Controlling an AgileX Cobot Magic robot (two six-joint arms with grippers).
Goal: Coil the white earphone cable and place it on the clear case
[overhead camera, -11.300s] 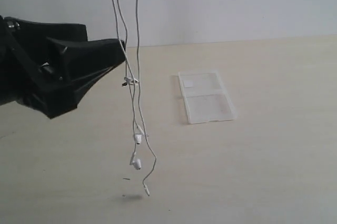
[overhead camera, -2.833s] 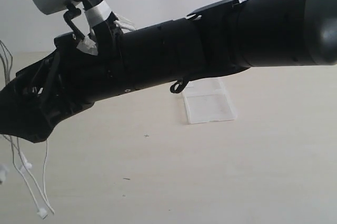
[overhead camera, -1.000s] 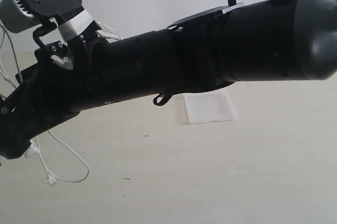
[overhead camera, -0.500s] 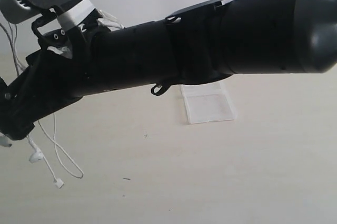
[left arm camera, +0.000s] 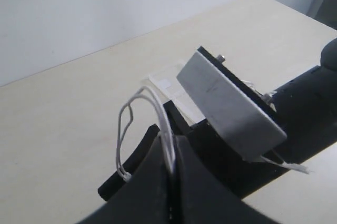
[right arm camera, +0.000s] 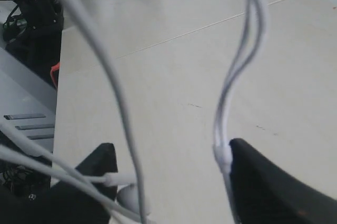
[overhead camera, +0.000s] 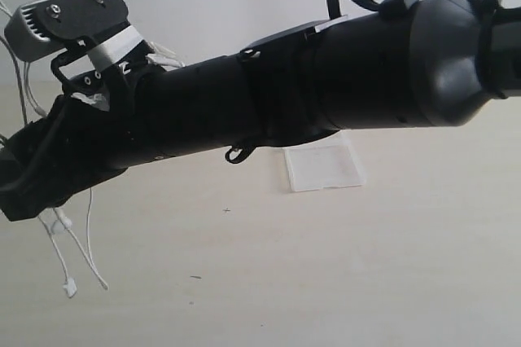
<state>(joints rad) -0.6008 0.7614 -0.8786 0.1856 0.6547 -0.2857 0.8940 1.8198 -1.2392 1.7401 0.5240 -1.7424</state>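
left wrist view: left gripper (left arm camera: 172, 153) jaws pressed together, pinching the white earphone cable (left arm camera: 157, 105). right wrist view: right gripper (right arm camera: 171, 150) jaws spread around strands. my exterior view shows cable ends dangling above the pale table (overhead camera: 366, 265), the clear case (overhead camera: 324, 169) near its far edge, and a white wall (overhead camera: 244, 5).

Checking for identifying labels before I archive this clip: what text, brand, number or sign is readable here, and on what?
No text can be read in any view.
clear case: no print on the part showing.
white earphone cable: no markings seen.
grey camera housing: screws only, no label.
right arm: tiny pale specks on its black shell, too small to read.
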